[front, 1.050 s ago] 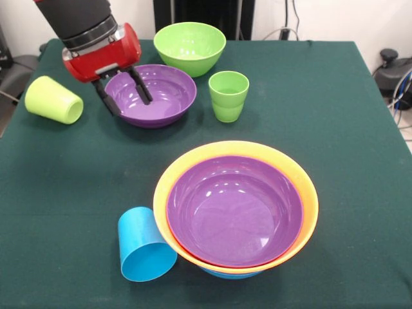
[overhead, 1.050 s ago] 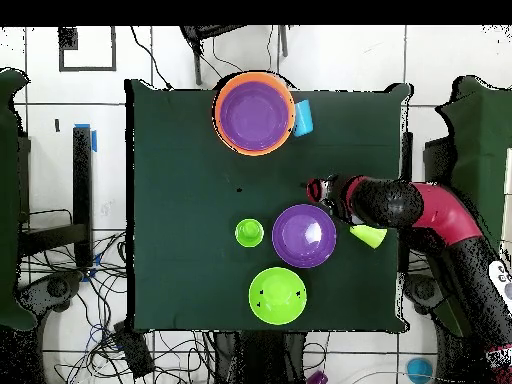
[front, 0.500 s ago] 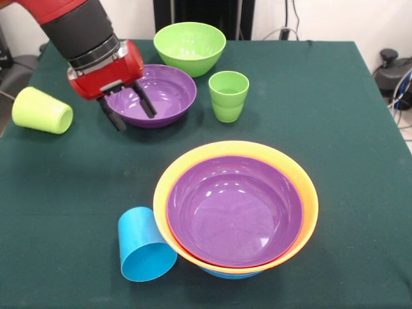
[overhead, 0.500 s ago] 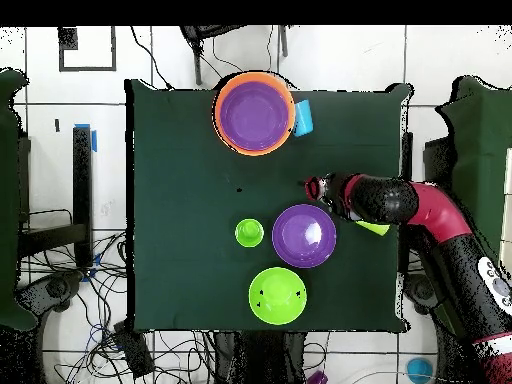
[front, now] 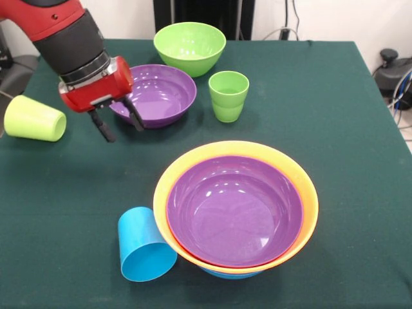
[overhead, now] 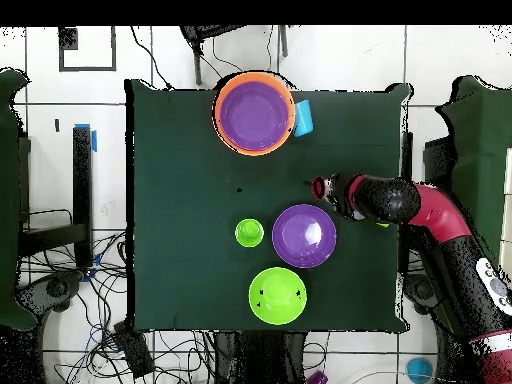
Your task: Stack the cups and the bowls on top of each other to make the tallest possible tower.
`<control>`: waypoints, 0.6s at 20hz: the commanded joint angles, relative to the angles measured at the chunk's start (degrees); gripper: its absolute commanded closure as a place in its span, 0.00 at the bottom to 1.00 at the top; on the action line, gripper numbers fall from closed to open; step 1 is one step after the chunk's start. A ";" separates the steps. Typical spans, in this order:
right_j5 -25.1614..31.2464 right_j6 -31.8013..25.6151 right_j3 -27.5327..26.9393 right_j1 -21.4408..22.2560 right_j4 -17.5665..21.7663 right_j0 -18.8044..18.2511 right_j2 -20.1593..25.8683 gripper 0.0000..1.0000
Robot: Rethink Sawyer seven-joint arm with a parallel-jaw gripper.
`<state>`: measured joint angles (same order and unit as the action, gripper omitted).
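While end effector (front: pixel 119 126) gapes empty, purple bowl (front: pixel 159 94) just beside

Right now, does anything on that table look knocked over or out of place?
Yes. Two cups lie on their sides: the yellow-green cup at the table's edge and the sky blue cup touching the tower. The ridged green cup stands upright.

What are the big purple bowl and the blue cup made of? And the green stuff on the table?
The purple bowl looks like glossy plastic: white light spots shine on its smooth inside. The blue cup looks like plastic too, smooth with a duller sheen. The green table cover seems to be matte cloth: no shine at all.
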<state>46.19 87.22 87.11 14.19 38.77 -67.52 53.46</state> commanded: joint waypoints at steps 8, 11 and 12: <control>4.95 -15.86 -0.46 3.02 4.32 2.07 -4.02 0.00; 2.61 -7.83 6.38 10.24 2.91 2.79 -2.92 0.00; 2.20 -6.18 7.97 12.01 2.55 3.02 -2.69 0.00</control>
<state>46.22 86.53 88.07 16.88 39.37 -67.50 53.00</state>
